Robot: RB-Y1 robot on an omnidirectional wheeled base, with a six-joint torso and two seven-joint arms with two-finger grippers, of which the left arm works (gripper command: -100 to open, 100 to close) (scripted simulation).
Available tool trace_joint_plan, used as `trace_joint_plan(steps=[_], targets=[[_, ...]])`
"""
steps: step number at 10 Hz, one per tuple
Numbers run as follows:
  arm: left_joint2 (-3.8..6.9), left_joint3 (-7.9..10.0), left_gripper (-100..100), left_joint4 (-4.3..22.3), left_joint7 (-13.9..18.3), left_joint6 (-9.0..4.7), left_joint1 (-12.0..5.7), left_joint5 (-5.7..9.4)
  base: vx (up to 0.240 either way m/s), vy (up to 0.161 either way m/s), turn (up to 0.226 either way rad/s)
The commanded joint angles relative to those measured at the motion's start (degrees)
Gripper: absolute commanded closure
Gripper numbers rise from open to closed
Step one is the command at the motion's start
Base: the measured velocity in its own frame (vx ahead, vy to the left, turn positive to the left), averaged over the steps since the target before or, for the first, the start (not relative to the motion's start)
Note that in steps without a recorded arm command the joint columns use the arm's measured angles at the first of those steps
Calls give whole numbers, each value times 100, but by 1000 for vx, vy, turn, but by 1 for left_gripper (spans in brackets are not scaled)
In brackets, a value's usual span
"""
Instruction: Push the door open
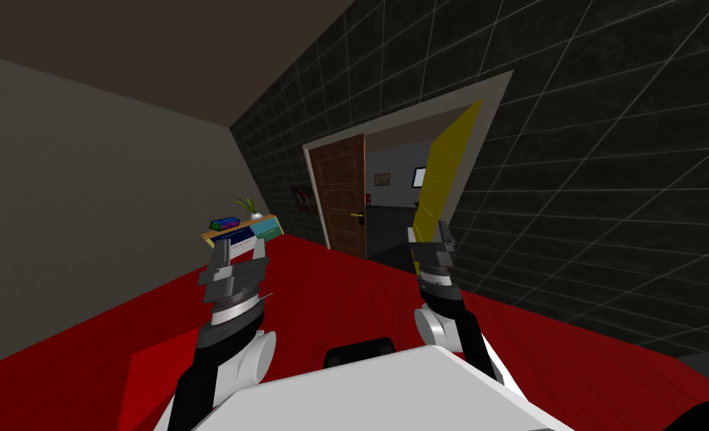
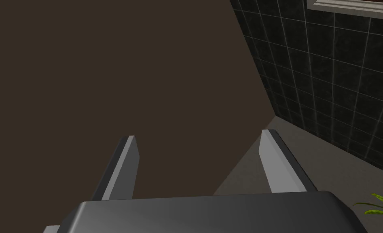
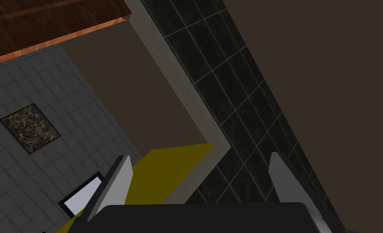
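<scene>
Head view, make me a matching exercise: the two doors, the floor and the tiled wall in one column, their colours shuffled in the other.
Things:
1. left door
2. right door
3. floor
4. tiled wall

Colours:
a. red
b. black
c. yellow
d. brown

Pairs: 1-d, 2-c, 3-a, 4-b.

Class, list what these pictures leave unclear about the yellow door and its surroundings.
Head view: whether the right gripper touches the yellow door; the gripper covers that edge.
Right wrist view: most of the door, behind the gripper's dark body.
Head view: objects on the shelf, too small to name.
</scene>
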Motion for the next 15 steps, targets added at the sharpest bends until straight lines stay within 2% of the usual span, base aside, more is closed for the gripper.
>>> trace_joint_plan(steps=[1,3,9,15], targets=[[47,-7,-100,183,-2,8,-106,-5,38,3,-40],[83,-14,-100,345,-4,16,-200,-10,70,-1,-23],[221,-44,-100,1082,-11,49,-626,-31,75,-2,-29],[342,-81,-100,2002,-21,90,-1159,-57,85,1,-39]])
